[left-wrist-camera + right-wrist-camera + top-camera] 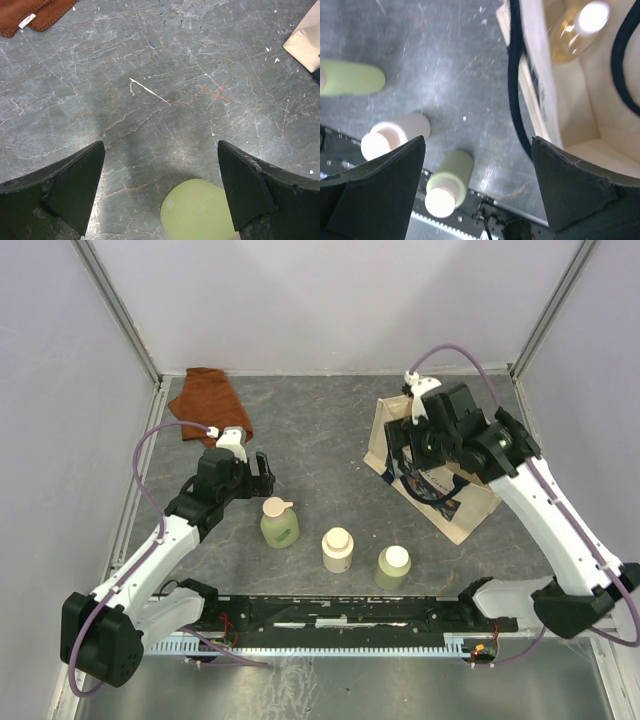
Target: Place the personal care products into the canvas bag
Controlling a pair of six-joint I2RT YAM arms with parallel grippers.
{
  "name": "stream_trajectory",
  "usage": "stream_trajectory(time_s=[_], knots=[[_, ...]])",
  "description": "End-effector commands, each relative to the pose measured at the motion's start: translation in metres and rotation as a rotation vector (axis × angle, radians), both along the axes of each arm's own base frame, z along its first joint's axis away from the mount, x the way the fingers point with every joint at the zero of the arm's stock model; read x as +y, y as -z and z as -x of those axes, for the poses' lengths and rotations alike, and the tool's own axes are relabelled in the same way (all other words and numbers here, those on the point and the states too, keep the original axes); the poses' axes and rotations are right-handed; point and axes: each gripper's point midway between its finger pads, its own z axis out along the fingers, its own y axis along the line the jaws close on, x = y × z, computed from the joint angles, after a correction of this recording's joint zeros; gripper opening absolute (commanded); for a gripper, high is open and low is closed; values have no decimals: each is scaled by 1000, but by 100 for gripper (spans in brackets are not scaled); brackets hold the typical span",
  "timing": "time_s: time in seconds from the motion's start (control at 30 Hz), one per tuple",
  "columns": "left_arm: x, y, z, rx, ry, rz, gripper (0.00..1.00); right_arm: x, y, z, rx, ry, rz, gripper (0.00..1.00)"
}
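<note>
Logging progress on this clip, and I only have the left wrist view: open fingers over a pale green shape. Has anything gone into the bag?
Observer: Yes, the right wrist view shows the amber bottle inside the canvas bag.
Reviewer: Is it being gripped?
Observer: No, the right hand is open above the bag, gripping nothing.
Reviewer: How many remain outside?
Observer: Three stand on the table in the top view: the spout-capped green bottle, the cream-white bottle and the cream-capped green bottle.
</note>
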Motion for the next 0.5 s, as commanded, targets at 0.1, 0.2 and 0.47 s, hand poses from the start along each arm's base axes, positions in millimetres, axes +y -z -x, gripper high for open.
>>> stream_trajectory(time_s=[0.1,0.2,0.47], knots=[[-2,-10,-7,-58,7,-2,99,8,46,68,157,-98,60,94],[-2,-8,-7,-53,6,-5,100,10,70,85,217,-140,141,94],[-1,-7,-6,-51,3,-5,99,19,107,117,283,-167,215,95]])
